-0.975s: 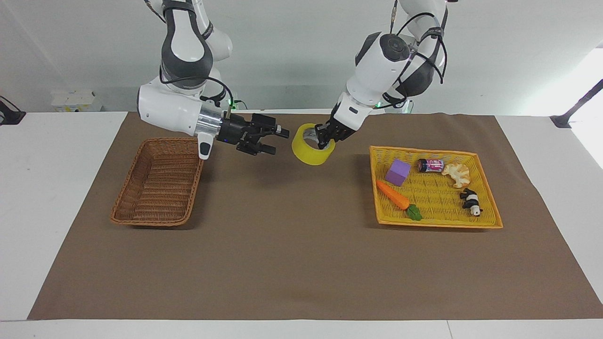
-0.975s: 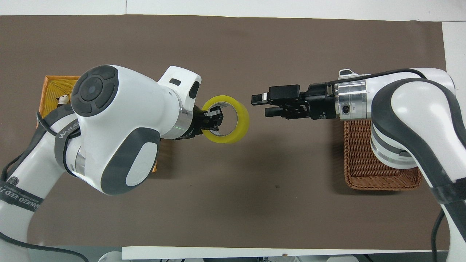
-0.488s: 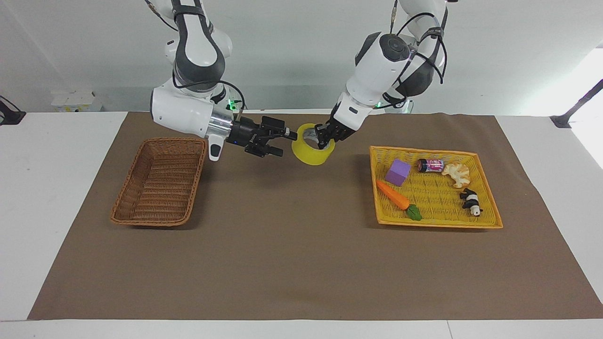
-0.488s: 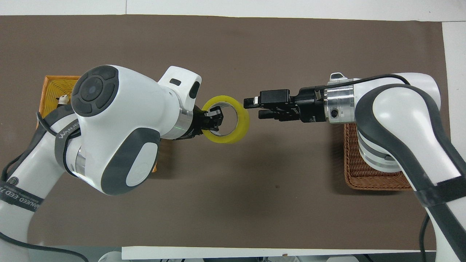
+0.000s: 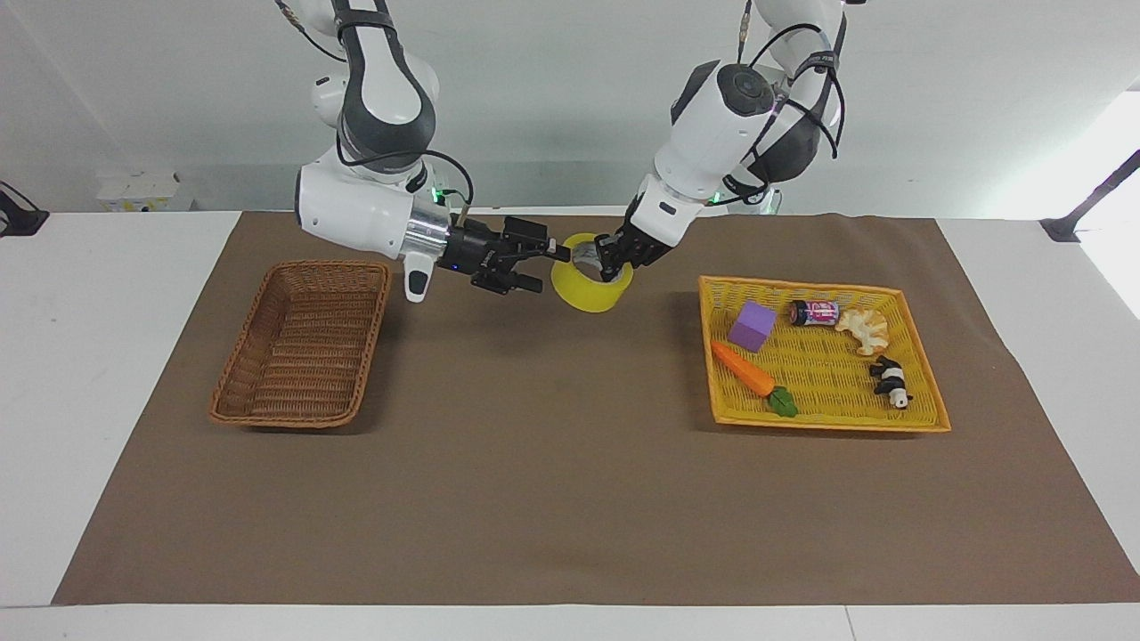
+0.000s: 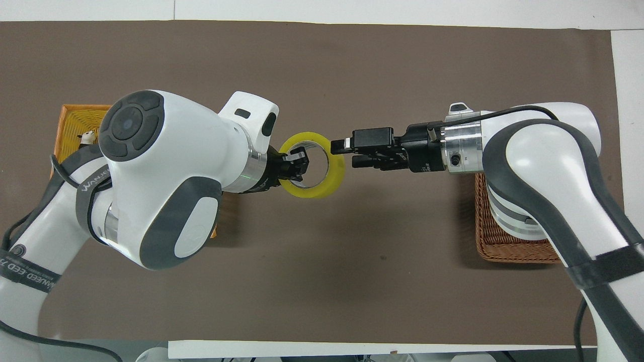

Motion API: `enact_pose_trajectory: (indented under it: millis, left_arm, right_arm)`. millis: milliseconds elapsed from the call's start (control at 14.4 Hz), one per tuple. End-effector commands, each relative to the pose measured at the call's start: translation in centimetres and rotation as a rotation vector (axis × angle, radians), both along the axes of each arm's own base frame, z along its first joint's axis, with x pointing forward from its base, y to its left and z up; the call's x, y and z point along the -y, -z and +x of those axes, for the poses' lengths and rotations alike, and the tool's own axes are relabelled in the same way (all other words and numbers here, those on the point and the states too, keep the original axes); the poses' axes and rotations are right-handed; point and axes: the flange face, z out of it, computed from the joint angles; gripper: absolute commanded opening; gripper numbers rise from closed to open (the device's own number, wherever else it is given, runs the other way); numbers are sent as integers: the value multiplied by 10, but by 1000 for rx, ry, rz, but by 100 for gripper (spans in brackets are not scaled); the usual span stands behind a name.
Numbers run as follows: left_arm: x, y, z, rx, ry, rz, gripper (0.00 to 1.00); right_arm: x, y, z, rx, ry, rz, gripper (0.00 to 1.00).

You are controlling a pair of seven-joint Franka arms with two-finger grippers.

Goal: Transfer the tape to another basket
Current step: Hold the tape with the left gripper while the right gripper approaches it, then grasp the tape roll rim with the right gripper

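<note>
I hold the tape (image 5: 591, 285) up in the air over the mat (image 5: 570, 499), between the two baskets. My left gripper (image 5: 609, 258) pinches one side of its ring tight. My right gripper (image 5: 550, 265) has its fingers wide open, right at the other side of the ring, maybe just touching it. If my right fingers push the roll instead of closing around its wall, it could twist out of my left pinch. If my left lets go too soon, the tape falls on the mat and rolls away, and misses the brown basket (image 5: 303, 343) at my right arm's end.
</note>
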Motion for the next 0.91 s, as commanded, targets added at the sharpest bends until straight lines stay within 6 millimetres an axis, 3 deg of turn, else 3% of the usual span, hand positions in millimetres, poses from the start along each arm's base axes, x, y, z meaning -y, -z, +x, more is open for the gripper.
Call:
enact_pose_trajectory:
  millis: [0, 627, 836]
  left_arm:
    - [3, -8, -1, 16, -12, -2, 0]
    - [1, -7, 0, 14, -15, -1, 0]
    - [1, -6, 1, 13, -18, -2, 0]
  right_arm:
    - [0, 0, -6, 21, 6, 14, 99]
    - [-12, 3, -10, 21, 8, -1, 99]
    - [-11, 3, -9, 24, 13, -3, 93]
